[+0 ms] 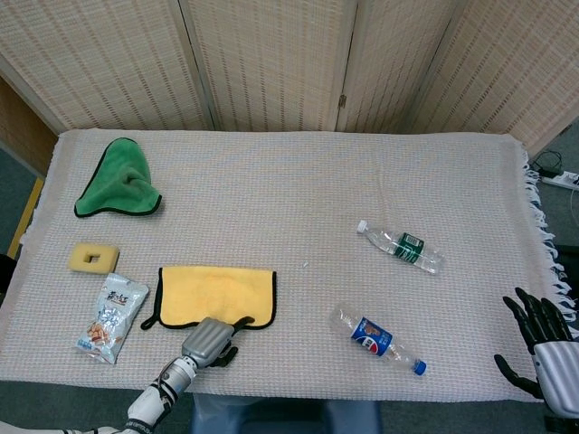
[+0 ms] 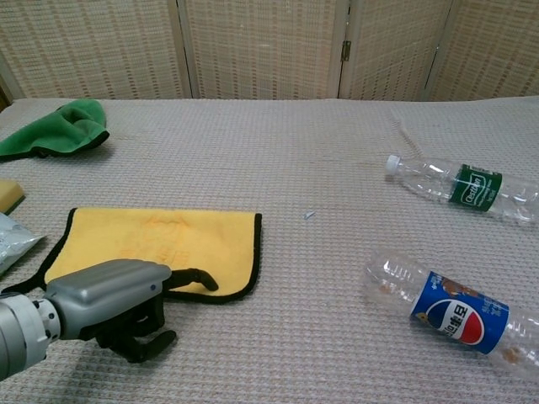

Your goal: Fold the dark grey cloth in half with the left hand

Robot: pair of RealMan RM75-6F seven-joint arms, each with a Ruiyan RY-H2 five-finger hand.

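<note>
The only flat folded cloth I see is yellow with dark trim [image 1: 215,295] [image 2: 160,240]; it lies near the table's front left, and no dark grey face shows. My left hand [image 1: 210,342] [image 2: 109,299] sits just in front of the cloth's near edge, fingers curled under the palm and holding nothing. One dark finger [image 2: 195,276] reaches out and touches the trim at that edge. My right hand [image 1: 541,348] hangs off the table's right front corner with its fingers spread and nothing in it; the chest view does not show it.
A crumpled green cloth [image 1: 119,181] [image 2: 50,130] lies at the far left. A yellow sponge [image 1: 93,258] and a snack packet [image 1: 112,316] lie left of the folded cloth. A green-label bottle [image 1: 402,245] [image 2: 463,188] and a Pepsi bottle [image 1: 378,340] [image 2: 450,316] lie at right.
</note>
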